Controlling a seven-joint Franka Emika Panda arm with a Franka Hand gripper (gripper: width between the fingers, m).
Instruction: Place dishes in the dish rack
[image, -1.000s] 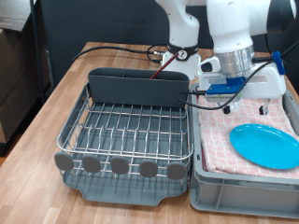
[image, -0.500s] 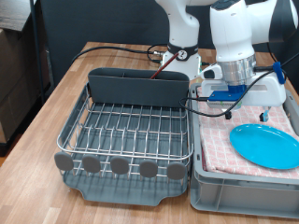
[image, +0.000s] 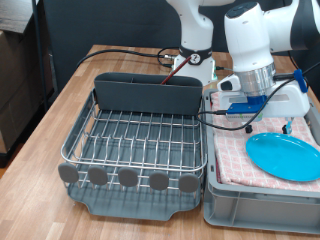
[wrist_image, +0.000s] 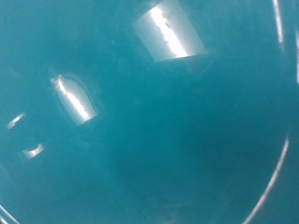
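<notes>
Plate (image: 284, 156): round, light blue, lying flat on the pink checked cloth (image: 235, 150) inside the grey crate (image: 240, 205), at about 4 o'clock in the exterior view. In the wrist view the plate (wrist_image: 149, 121) fills the whole frame as a glossy teal surface with bright reflections; rim visible along one edge.

End effector (image: 262, 112): hangs over the crate, just above the plate's 10 o'clock edge. Fingertips visible below the wrist housing and blue fittings; they are fully open. Nothing seen between them.

Dish rack (image: 135, 140): silver wire grid in dark grey tray, at 9 o'clock of the crate, touching it side by side on the wooden worktop (image: 45, 150). Grey utensil trough (image: 147, 94) at its 12 o'clock end; round grey tabs (image: 128, 177) along the 6 o'clock edge. No dishes on the grid.
</notes>
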